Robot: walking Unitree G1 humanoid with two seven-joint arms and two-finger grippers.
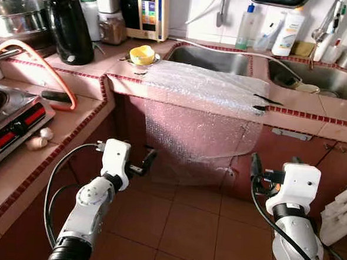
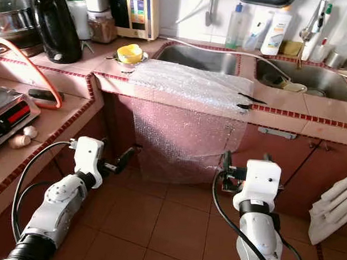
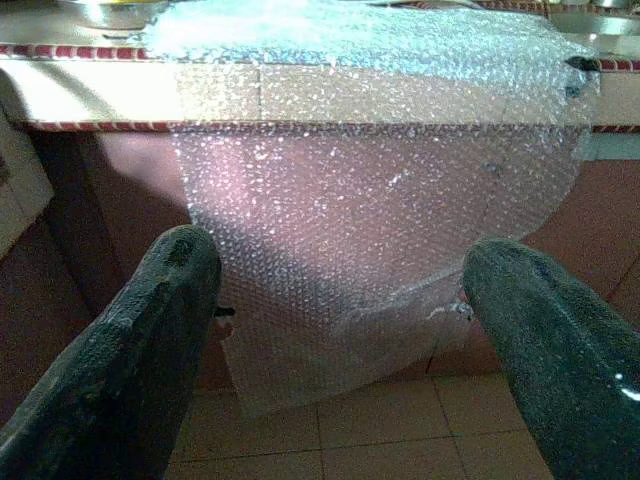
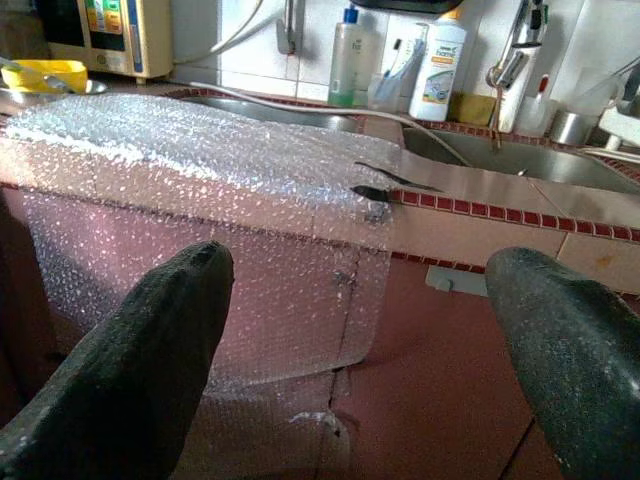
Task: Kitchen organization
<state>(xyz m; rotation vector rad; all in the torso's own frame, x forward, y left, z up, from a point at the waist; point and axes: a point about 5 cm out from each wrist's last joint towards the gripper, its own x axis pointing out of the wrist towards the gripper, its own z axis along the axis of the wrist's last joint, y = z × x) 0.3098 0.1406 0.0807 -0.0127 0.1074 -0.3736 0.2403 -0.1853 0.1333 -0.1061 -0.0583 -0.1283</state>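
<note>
Head views: stove, garlic and orange hose on the side counter, far to the left of the left gripper; black kettle beyond them.
Left wrist view: bubble wrap seen close, its torn lower edge hanging above the floor tiles.
Right wrist view: soap bottles and tap behind the sink, beyond the right gripper.
Bubble wrap: draped over the tiled counter edge and down the cabinet front, ahead of and between both grippers; top part lies flat on the counter beside the sink.
Yellow bowl: on the counter, just beyond the wrap's left corner.
Black marks: at the wrap's right edge on the counter, beyond the right gripper.
Left gripper: low before the cabinet, fingers spread wide, holding nothing, apart from the wrap.
Right gripper: low before the cabinet near the wrap's right edge, fingers spread wide, holding nothing.
White folded cloth: to the right of the right gripper.
</note>
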